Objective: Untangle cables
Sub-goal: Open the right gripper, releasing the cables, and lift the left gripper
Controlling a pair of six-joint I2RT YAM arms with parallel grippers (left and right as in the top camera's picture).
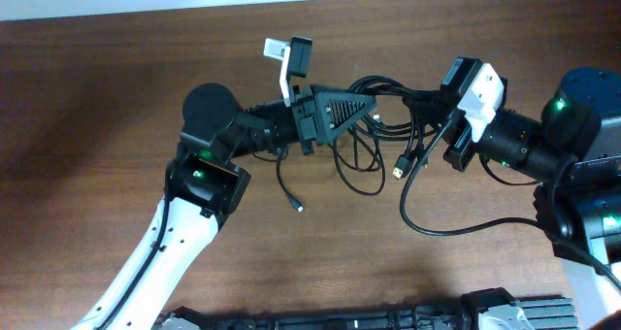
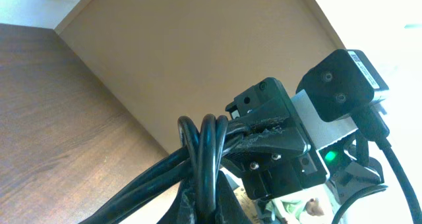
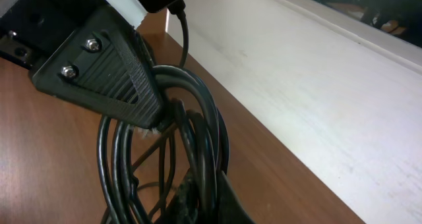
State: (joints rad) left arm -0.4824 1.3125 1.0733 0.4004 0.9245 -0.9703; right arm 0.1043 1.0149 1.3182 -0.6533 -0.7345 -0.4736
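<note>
While left hand (image 1: 370, 104) and right hand (image 1: 439, 121) clench the cables (image 1: 416, 128), bundle stretched crosswise — tails trailing nearward.

No legible text or labels

Crowded centre, open left side
The cables (image 1: 412, 95) block my way at centre and trail toward 5 o'clock; the table (image 1: 87, 126) lies free at 9 o'clock.

Seemingly a robotics lab: two robot arms (image 1: 209, 170) at a (wood-grain) table (image 1: 87, 126).
</note>
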